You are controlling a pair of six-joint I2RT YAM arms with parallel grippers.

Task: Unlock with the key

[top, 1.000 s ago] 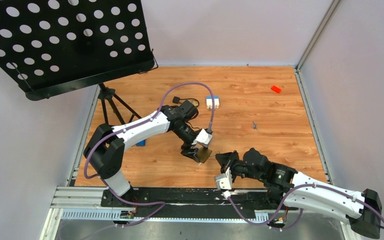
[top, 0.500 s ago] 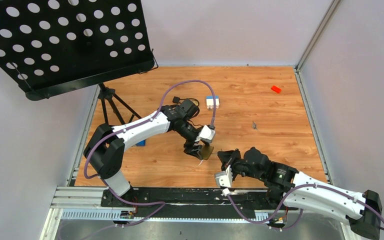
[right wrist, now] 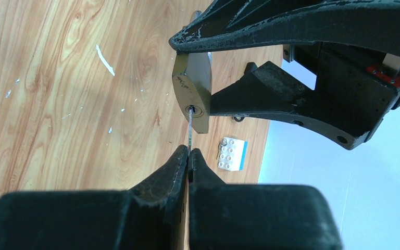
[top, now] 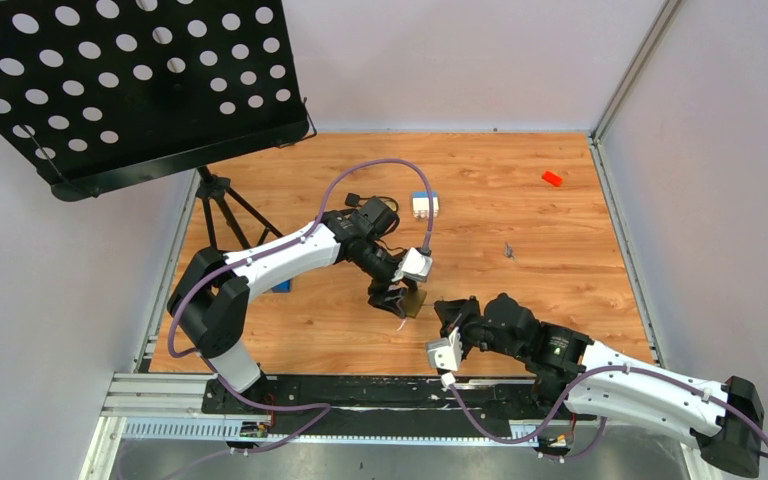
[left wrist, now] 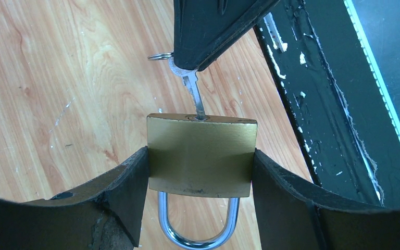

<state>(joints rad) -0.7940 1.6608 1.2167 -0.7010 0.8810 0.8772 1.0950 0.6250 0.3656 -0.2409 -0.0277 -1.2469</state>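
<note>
The key [left wrist: 191,91] sits just above the centre of the left wrist view. Its long axis is close to vertical in that frame and leans a little to the left at the top. The tip points down into the keyway in the top edge of the padlock [left wrist: 200,156], and only the end of the blade has entered. The head of the key, with a small ring [left wrist: 159,55] on it, is pinched in the right gripper [right wrist: 188,153], whose fingers are pressed together on the thin metal. In the right wrist view the blade runs straight up from those fingertips to the keyhole [right wrist: 191,110]. The left gripper [top: 400,298] is clamped on the padlock's brass body, one finger on each side, above the wooden table [left wrist: 57,78]. The silver shackle [left wrist: 198,232] points to the bottom of the left wrist frame. The brass face shows as plain brushed metal. A white and blue studded brick [right wrist: 232,153] lies on the table beyond.
</note>
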